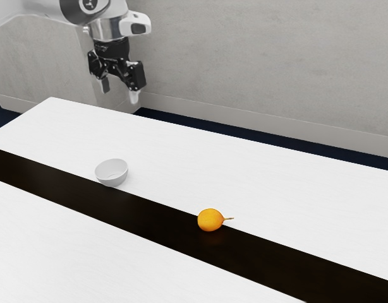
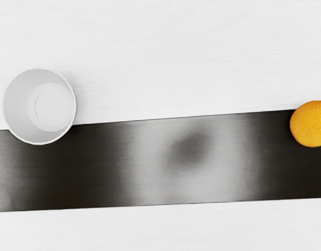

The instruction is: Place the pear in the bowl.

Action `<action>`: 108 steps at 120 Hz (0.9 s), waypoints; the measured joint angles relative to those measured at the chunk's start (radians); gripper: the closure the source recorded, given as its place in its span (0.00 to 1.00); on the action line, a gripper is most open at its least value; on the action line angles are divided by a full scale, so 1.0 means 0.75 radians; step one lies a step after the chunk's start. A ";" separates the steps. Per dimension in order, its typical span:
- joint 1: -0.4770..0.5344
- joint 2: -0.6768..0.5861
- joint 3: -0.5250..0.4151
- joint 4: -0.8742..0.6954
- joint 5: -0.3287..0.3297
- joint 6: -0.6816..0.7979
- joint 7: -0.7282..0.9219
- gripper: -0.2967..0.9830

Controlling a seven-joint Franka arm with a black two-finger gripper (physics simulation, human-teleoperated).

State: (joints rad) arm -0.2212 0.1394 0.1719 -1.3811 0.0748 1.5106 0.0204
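Pear (image 1: pixel 210 220) below claw (image 1: pixel 119 91) (well aside, seemingly)

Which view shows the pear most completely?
The exterior view: the whole yellow-orange pear is visible, including its thin stem. The wrist view shows only part of its round body, cut by the picture's edge, without the stem.
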 joint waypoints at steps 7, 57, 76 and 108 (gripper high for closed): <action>0.000 -0.014 -0.003 -0.014 0.003 0.014 0.006 0.23; -0.010 0.056 -0.279 -0.065 0.077 -0.068 0.291 0.23; -0.004 0.250 -0.307 -0.062 0.099 0.054 0.701 0.23; -0.018 0.465 -0.309 -0.175 0.020 0.331 1.222 0.23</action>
State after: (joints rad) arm -0.2345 0.4884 -0.0598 -1.5124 0.0899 1.7586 0.9371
